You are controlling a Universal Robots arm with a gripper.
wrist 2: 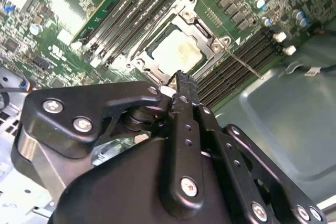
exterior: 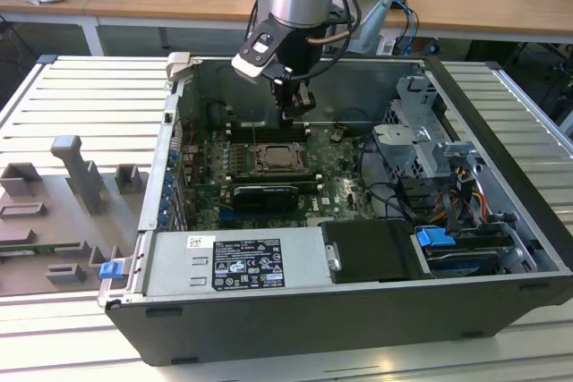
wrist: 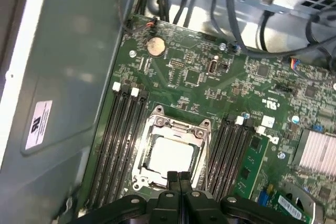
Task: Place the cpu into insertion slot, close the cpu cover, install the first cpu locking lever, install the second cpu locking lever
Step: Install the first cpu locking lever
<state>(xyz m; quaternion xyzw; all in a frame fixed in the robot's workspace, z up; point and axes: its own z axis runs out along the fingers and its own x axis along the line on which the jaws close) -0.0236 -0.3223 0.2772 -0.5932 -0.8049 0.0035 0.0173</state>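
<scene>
- A workshop with wooden desks behind; a slatted metal tabletop (exterior: 81, 96) carries an open computer case (exterior: 501, 248) lying on its side.
- Grey moulded fixtures (exterior: 81, 176) sit on the tabletop at the exterior view's left, just outside the case.
- The arm reaches down into the case, its end effector (exterior: 295, 118) hanging over the green motherboard (exterior: 340, 190), at the far edge of the socket.
- In both wrist views the end effector (wrist: 178, 174) (wrist 2: 181, 77) is clenched, black fingertips pressed together with nothing between them.
- The cpu (wrist: 170, 153), pale silver-beige, sits in the insertion slot (wrist: 157, 112) between two banks of black memory slots (wrist: 123, 140).
- The cpu cover (wrist: 178, 127) lies flat around the chip, which shows through its window.
- The fingertips hover at the cover's near edge; whether they touch it cannot be told.
- In the second wrist view a thin lever (wrist 2: 244, 61) angles out from a socket corner across the memory slots.
- A coin cell (wrist: 155, 46) sits on the board beyond the socket; a finned heatsink (wrist: 317, 153) lies off to one side.
- Labels: a white sticker (wrist: 39, 124) with dark print on the grey case wall, and a black-and-white label (exterior: 246, 261) on the power supply (exterior: 304, 257) along the case's near edge; their text is too small to make out.
</scene>
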